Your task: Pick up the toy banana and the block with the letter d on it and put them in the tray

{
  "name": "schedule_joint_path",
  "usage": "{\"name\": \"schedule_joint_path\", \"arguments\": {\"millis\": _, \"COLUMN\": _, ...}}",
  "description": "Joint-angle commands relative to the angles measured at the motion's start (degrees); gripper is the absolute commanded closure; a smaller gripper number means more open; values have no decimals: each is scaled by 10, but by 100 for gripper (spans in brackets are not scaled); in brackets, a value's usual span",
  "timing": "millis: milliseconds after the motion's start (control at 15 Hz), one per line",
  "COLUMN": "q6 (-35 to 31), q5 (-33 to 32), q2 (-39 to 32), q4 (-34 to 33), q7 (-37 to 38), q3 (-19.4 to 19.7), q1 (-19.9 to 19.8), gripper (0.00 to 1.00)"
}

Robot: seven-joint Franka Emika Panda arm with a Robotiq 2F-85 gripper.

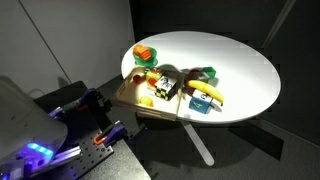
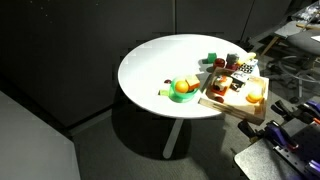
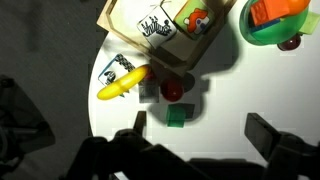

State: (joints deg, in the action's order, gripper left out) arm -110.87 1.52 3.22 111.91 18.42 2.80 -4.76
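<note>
Okay, my hand [image 3: 200,130] hangs wide open above the desk [image 3: 230,90], gripping nothing. Straight ahead sits a green block [image 3: 176,117], not my target. The toy banana [image 3: 122,82] lies to the left of it in the wrist view, just outside the tray [image 3: 178,55], long axis slanting lower left to upper right. Touching its upper side is a pale-faced cube, probably the block with the letter d [image 3: 113,68], letter unreadable. I reckon: slide left, jaws across that slant.
</note>
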Motion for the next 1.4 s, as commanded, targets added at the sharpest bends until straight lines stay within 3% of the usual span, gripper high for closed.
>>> {"name": "schedule_joint_path", "arguments": {"millis": 0, "q6": 0, "q5": -4, "q2": -44, "q4": -32, "q7": 4, "q3": 10, "q1": -3, "gripper": 0}}
{"name": "schedule_joint_path", "arguments": {"millis": 867, "q6": -141, "q5": 10, "q2": -158, "q4": -50, "q7": -1, "q3": 38, "q1": -4, "gripper": 0}}
{"name": "schedule_joint_path", "arguments": {"millis": 1333, "q6": -148, "q5": 5, "q2": -160, "q4": -40, "q7": -1, "q3": 40, "q1": 1, "gripper": 0}}
